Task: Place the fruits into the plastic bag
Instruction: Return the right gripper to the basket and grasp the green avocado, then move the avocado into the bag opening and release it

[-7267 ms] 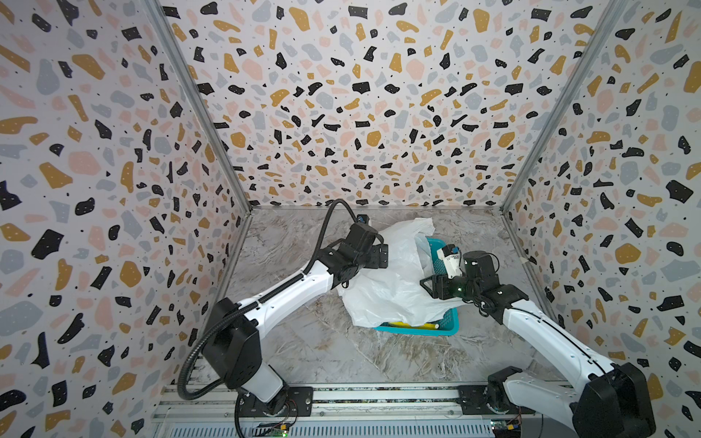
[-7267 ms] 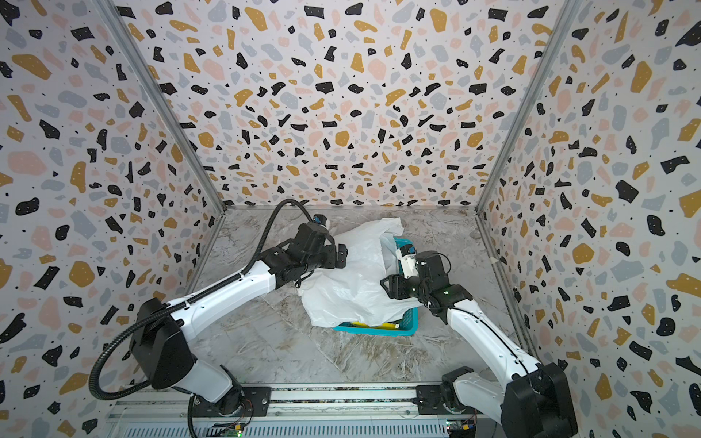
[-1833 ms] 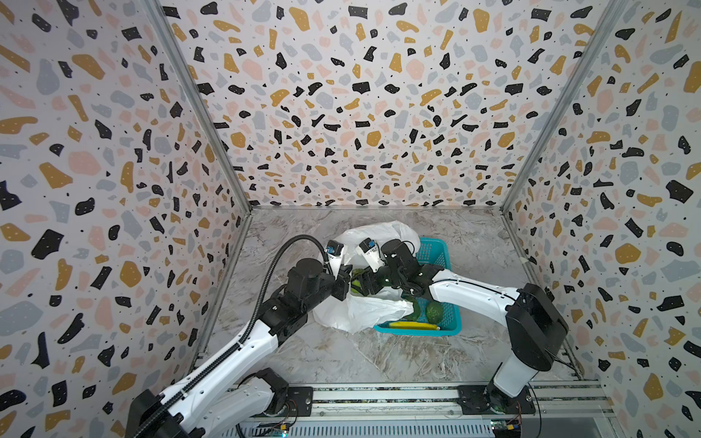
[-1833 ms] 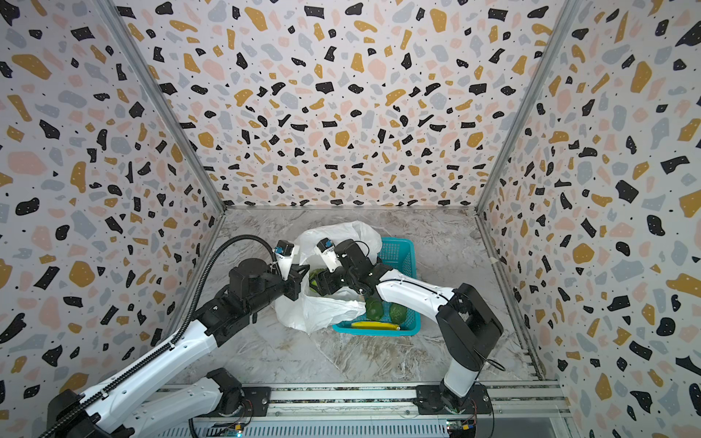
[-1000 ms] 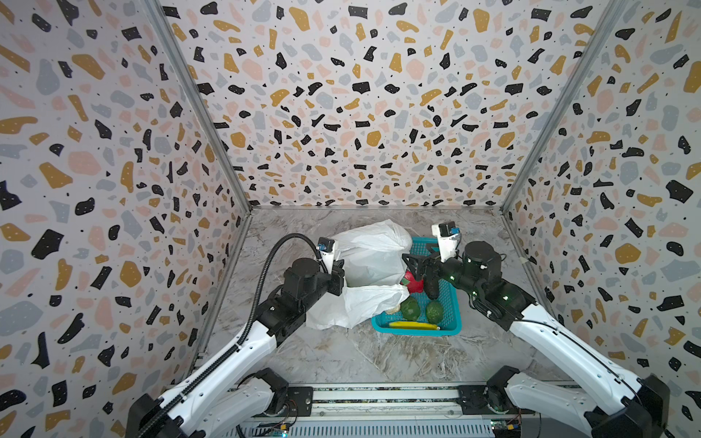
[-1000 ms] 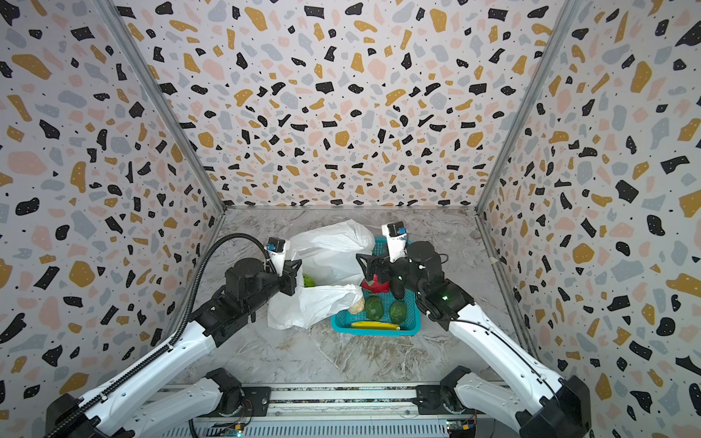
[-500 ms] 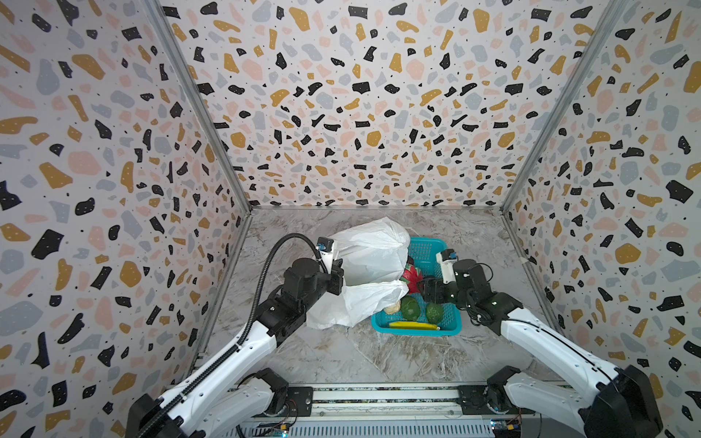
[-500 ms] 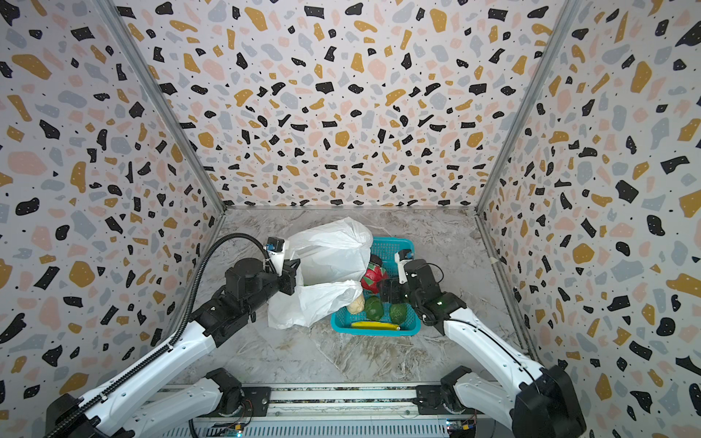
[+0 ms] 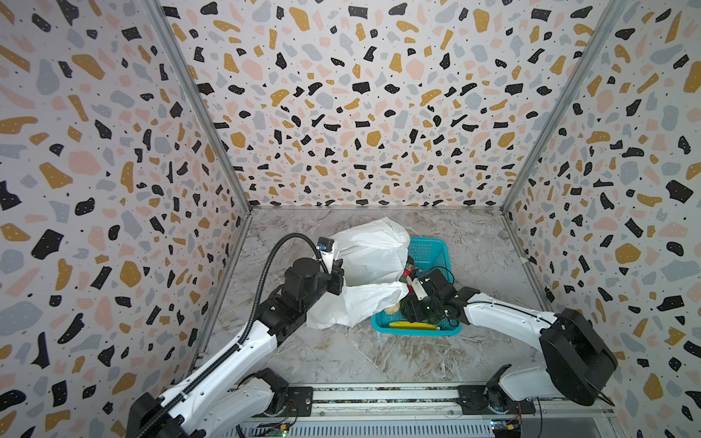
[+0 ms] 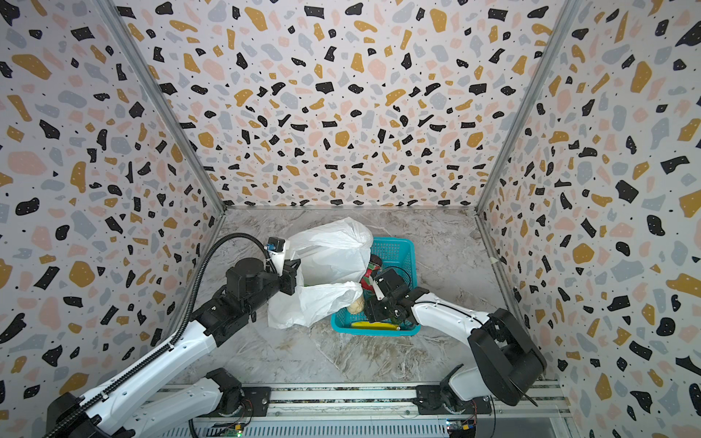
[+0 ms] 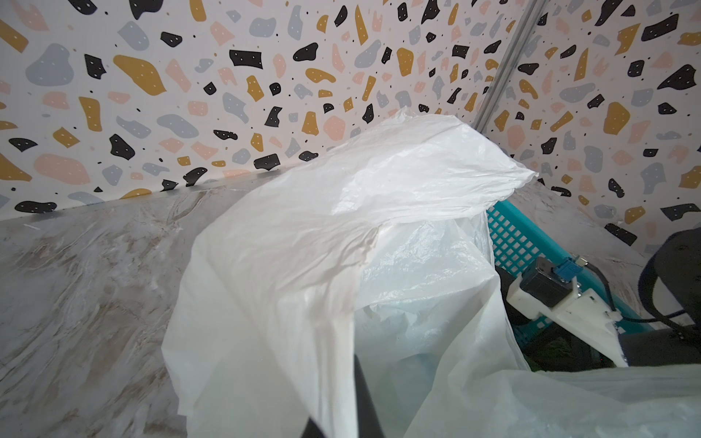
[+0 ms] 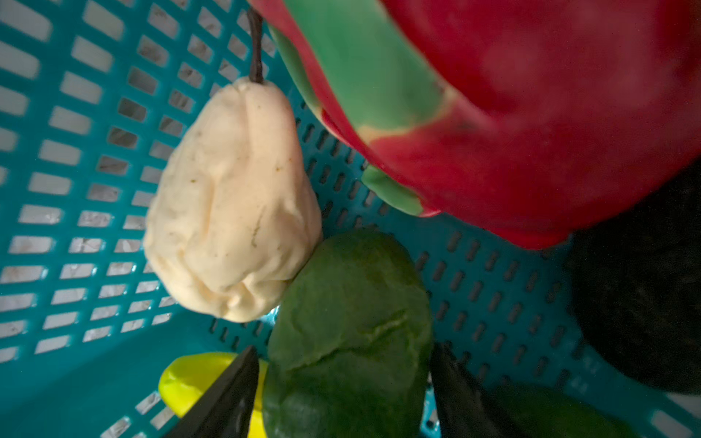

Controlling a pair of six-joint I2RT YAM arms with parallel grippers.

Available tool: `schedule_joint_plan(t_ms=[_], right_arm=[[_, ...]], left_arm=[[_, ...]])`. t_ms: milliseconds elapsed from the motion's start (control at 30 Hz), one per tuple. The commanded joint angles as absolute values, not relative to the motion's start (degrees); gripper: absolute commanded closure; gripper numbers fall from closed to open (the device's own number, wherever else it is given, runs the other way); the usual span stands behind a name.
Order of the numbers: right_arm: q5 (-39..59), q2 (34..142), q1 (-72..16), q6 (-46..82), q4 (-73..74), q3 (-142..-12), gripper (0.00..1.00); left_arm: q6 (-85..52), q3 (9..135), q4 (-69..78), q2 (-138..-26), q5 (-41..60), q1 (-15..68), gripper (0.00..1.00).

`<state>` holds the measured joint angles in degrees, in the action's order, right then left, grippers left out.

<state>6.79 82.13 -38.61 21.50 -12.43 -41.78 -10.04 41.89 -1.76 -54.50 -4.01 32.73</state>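
Note:
The white plastic bag (image 9: 371, 250) (image 10: 330, 250) (image 11: 341, 227) is held up with its mouth facing the basket; my left gripper (image 11: 337, 421) is shut on its rim. The fruits lie in the teal basket (image 9: 428, 246) (image 12: 57, 189): a yellow banana (image 9: 413, 325) (image 12: 189, 383), a red-pink dragon fruit (image 9: 407, 271) (image 12: 531, 132), a cream pear (image 10: 356, 305) (image 12: 231, 212) and a dark green fruit (image 12: 352, 303). My right gripper (image 9: 411, 307) (image 12: 343, 350) is down in the basket, one finger against each side of the dark green fruit, which still rests on the basket floor.
Another dark fruit (image 12: 645, 303) and a green one (image 12: 550, 413) lie beside the gripper in the basket. The bag's lower lip drapes over the basket's left rim. Patterned walls enclose the marble floor (image 9: 379, 356) on three sides.
My right gripper has dropped from above the basket down among the fruits, and its jaws are now around the dark green fruit. The left gripper still holds the bag in place.

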Motion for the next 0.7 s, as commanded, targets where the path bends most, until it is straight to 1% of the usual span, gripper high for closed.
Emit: schedule_joint_plan(t_ms=[0, 33, 67, 100, 167, 267, 500, 667], right_arm=[[4.37, 84.31, -38.43, 21.42, -14.80, -42.28, 0.31], [4.26, 84.30, -38.42, 21.82, -14.15, -42.14, 0.34], [4.19, 84.07, -38.42, 22.05, -13.24, -41.97, 0.38], [4.50, 83.63, -38.40, 21.96, -12.44, -41.97, 0.50], [4.62, 82.46, -38.28, 21.87, -12.22, -42.34, 0.60], [2.19, 78.35, -38.25, 22.35, -12.37, -42.15, 0.62], [-2.16, 63.97, -37.59, 20.93, -13.73, -43.24, 0.63], [2.43, 59.98, -37.67, 17.73, -12.10, -46.59, 0.63]], left_arm=[[-9.40, 42.38, 0.59, -54.69, -4.22, 32.43, 1.00], [-9.54, 42.36, 0.61, -54.78, -4.14, 32.43, 1.00], [-9.54, 42.36, 0.62, -54.77, -3.98, 32.43, 1.00], [-9.50, 42.45, 0.62, -54.85, -3.81, 32.43, 1.00], [-9.51, 42.45, 0.62, -54.80, -3.47, 32.43, 1.00], [-9.55, 42.37, 0.78, -54.75, -3.16, 32.43, 1.00], [-9.95, 41.51, 2.01, -54.25, -2.47, 32.43, 1.00], [-10.31, 41.05, 2.44, -54.39, -1.46, 32.43, 1.00]])
